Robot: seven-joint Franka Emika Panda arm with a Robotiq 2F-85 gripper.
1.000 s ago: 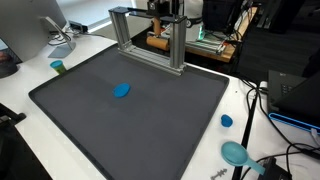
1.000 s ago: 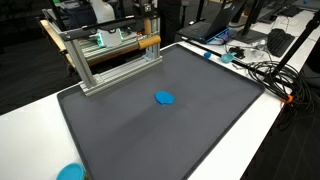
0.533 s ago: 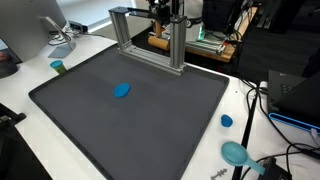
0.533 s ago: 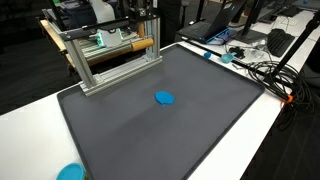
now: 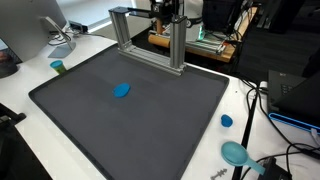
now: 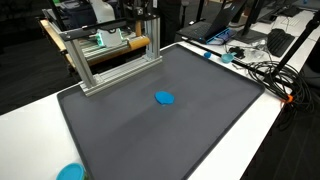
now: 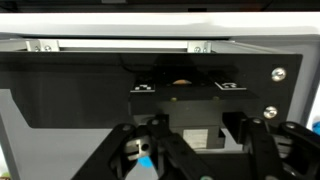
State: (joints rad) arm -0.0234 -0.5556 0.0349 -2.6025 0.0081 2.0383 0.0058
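Gripper (image 7: pixel 192 140): jaws spread, empty, poised close by the aluminium frame (image 5: pixel 179 48). Blue disc (image 5: pixel 122 90) lies well apart from that frame. Advisable: move slowly, clearing its top bar.

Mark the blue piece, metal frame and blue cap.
blue piece (image 5: pixel 122 90): in an exterior view, its middle.
metal frame (image 5: pixel 180 45): in an exterior view, near post.
blue cap (image 5: pixel 227 121): in an exterior view, its top.
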